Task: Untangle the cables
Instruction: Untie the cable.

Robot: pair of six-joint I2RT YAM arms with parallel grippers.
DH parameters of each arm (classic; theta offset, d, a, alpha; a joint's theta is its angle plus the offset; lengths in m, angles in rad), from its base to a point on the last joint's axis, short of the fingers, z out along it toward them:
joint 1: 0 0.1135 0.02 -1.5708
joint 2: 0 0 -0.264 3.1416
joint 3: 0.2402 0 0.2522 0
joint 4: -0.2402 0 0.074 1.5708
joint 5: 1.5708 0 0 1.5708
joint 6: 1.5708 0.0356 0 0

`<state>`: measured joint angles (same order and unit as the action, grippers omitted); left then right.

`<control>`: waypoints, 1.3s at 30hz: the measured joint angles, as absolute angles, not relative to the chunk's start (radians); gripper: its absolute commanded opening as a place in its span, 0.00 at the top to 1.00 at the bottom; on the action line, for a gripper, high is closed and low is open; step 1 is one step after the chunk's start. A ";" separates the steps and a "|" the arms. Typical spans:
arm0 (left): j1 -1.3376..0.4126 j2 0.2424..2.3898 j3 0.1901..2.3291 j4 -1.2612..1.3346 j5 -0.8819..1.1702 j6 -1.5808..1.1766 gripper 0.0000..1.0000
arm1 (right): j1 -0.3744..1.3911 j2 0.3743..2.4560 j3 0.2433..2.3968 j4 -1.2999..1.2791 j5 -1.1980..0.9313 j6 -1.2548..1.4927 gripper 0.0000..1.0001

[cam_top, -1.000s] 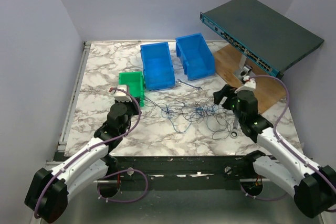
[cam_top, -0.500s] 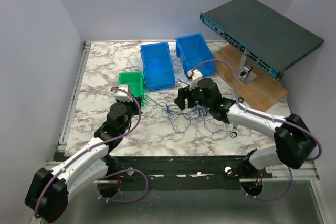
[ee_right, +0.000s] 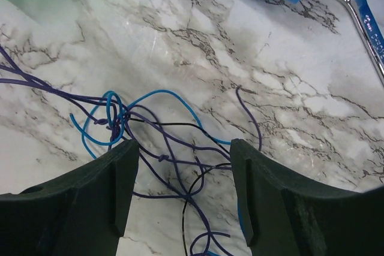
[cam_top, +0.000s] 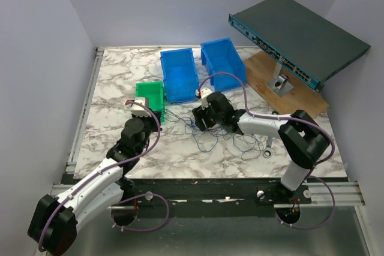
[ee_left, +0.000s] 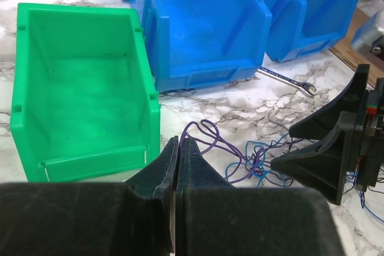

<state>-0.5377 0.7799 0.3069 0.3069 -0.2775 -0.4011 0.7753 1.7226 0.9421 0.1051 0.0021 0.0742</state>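
Over the marble table point(ee_right: 288, 88), right jaws spread open astride tangled cables point(ee_right: 117, 115), left jaws pressed shut.

There are two blue bins point(cam_top: 180, 76) point(cam_top: 222, 63), one green bin point(cam_top: 150, 96), two silver wrenches point(ee_left: 287, 80), one network switch point(cam_top: 300, 34) and one wooden board point(cam_top: 300, 105). The cables point(ee_right: 114, 118) are too tangled to count surely; perhaps three or four.
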 measured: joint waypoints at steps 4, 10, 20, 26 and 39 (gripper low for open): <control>-0.538 0.778 0.307 0.304 -0.279 -0.404 1.00 | 0.776 1.751 0.942 0.104 0.004 0.067 0.39; -0.538 0.774 0.307 0.303 -0.281 -0.405 1.00 | 0.779 1.802 0.944 0.121 0.043 0.073 0.96; -0.538 0.765 0.307 0.293 -0.331 -0.416 1.00 | 0.779 1.659 0.811 0.221 0.303 0.182 0.99; -0.543 0.741 0.307 0.261 -0.397 -0.459 1.00 | 0.714 1.478 0.732 0.253 0.465 0.342 0.99; -0.536 0.664 0.298 0.173 -0.620 -0.558 1.00 | 0.379 1.164 0.377 0.256 0.581 0.732 0.99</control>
